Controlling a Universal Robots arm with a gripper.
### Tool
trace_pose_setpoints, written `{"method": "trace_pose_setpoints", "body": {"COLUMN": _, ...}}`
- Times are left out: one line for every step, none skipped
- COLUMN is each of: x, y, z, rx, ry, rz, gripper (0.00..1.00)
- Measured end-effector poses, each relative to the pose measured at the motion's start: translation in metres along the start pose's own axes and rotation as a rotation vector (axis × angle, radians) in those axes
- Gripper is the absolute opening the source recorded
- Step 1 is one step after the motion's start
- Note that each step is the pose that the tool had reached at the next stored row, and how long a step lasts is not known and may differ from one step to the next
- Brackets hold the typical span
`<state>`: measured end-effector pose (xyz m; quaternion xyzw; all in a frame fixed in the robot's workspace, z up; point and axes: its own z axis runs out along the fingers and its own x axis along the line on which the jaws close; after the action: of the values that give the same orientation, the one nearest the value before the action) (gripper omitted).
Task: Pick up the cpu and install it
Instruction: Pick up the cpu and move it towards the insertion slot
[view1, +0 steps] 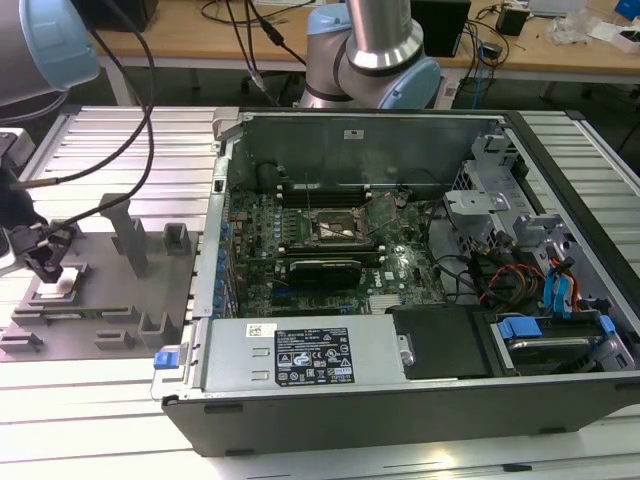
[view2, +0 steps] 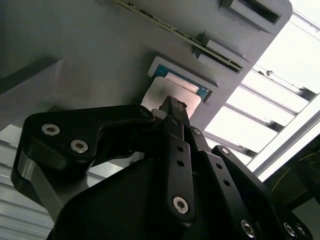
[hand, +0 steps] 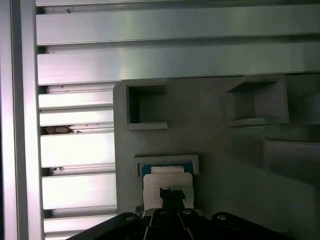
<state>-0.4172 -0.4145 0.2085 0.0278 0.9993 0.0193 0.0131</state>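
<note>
The cpu (view2: 161, 92) is a thin silver-white square lying in a holder on the grey fixture plate (view1: 120, 285); the first wrist view shows the cpu (hand: 167, 180) too. My gripper (view2: 172, 106) has its black fingers drawn together at the chip's near edge, not holding it. From the first wrist view the gripper (hand: 171, 194) overlaps the chip's lower part. In the exterior view the gripper (view1: 47, 264) hangs low over the plate at the far left. The open socket (view1: 335, 228) sits on the motherboard inside the case.
An open computer case (view1: 420, 400) takes up the exterior view's middle and right, with cables, drive cages and a power supply. Grey fixture blocks (view1: 130, 235) stand on the plate. Ribbed aluminium table slats (hand: 175, 30) surround the plate. A cable (view1: 120, 110) trails from the arm.
</note>
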Motion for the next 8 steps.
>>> {"method": "trace_pose_setpoints", "body": {"x": -0.0006, "y": 0.0000, "z": 0.0005, "rx": -0.0001, "ry": -0.0002, "rz": -0.001, "gripper": 0.11}}
{"method": "trace_pose_setpoints", "body": {"x": -0.0010, "y": 0.0000, "z": 0.0009, "rx": 0.0000, "ry": 0.0000, "rz": -0.001, "gripper": 0.11}}
{"method": "trace_pose_setpoints", "body": {"x": -0.0011, "y": 0.0000, "z": 0.0009, "rx": 0.0000, "ry": -0.0001, "rz": -0.001, "gripper": 0.11}}
{"method": "trace_pose_setpoints", "body": {"x": -0.0011, "y": 0.0000, "z": 0.0010, "rx": -0.0001, "ry": -0.0001, "rz": -0.001, "gripper": 0.11}}
{"method": "trace_pose_setpoints", "body": {"x": -0.0011, "y": 0.0000, "z": 0.0010, "rx": -0.0001, "ry": -0.0001, "rz": -0.001, "gripper": 0.11}}
{"method": "trace_pose_setpoints", "body": {"x": -0.0011, "y": 0.0000, "z": 0.0010, "rx": 0.0000, "ry": -0.0001, "rz": -0.001, "gripper": 0.11}}
{"method": "trace_pose_setpoints", "body": {"x": -0.0011, "y": 0.0000, "z": 0.0010, "rx": 0.0000, "ry": -0.0001, "rz": -0.002, "gripper": 0.36}}
{"method": "trace_pose_setpoints", "body": {"x": -0.0011, "y": 0.0000, "z": 0.0010, "rx": -0.0001, "ry": -0.0001, "rz": -0.002, "gripper": 0.48}}
